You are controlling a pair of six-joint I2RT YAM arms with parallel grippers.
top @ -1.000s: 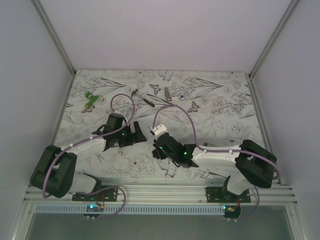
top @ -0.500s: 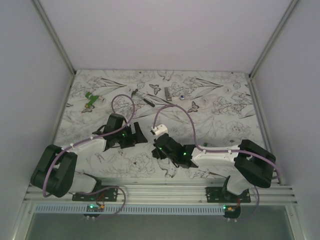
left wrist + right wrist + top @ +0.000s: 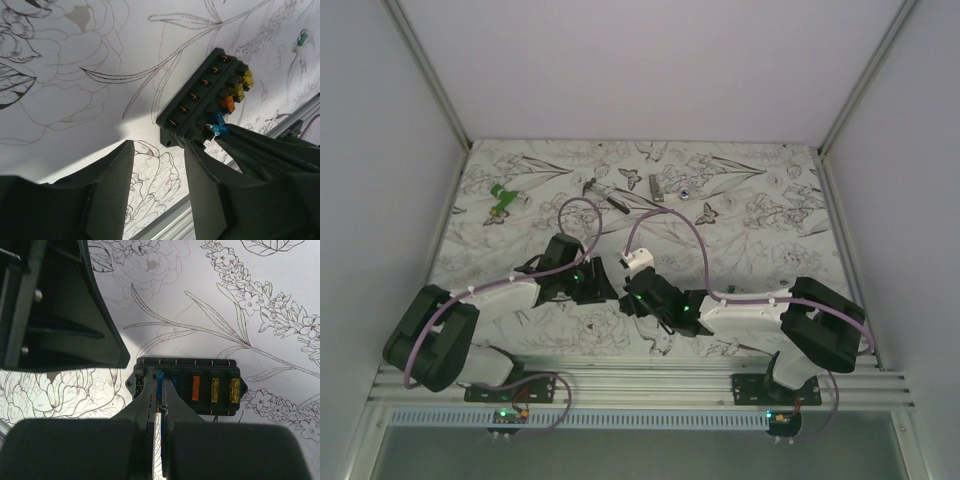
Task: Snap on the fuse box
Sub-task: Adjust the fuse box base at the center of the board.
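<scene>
**Top external view.** We find both arms reaching over the flower-printed desk (image 3: 760,230). The left pincer (image 3: 598,283) stands just to the left of the right pincer (image 3: 632,295), and the two nearly meet. The arms hide the fuse box here, so we cannot make it out. A green plastic piece (image 3: 502,197) lies well off to the far left of the right pincer. A thin dark stick-like tool (image 3: 605,195) lies beyond the right pincer, well apart from it.

**Left wrist view.** The fuse box (image 3: 197,100) lies flat on the desk, with its near end directly below the right pincer (image 3: 227,136). The left pincer (image 3: 160,145) is spread. Bare desk shows between its fingers (image 3: 107,190), and a corner of the box sits at its mouth.

**Right wrist view.** The right pincer (image 3: 159,390) is pressed together, with its tips over a blue fuse (image 3: 160,377) at the left end of the fuse box (image 3: 205,390). We cannot tell whether it pinches that fuse. To the right of it sit another blue fuse, an orange fuse (image 3: 195,387) and two yellow ones. One black finger (image 3: 65,325) of the left pincer hangs to the upper left of the right pincer.
</scene>
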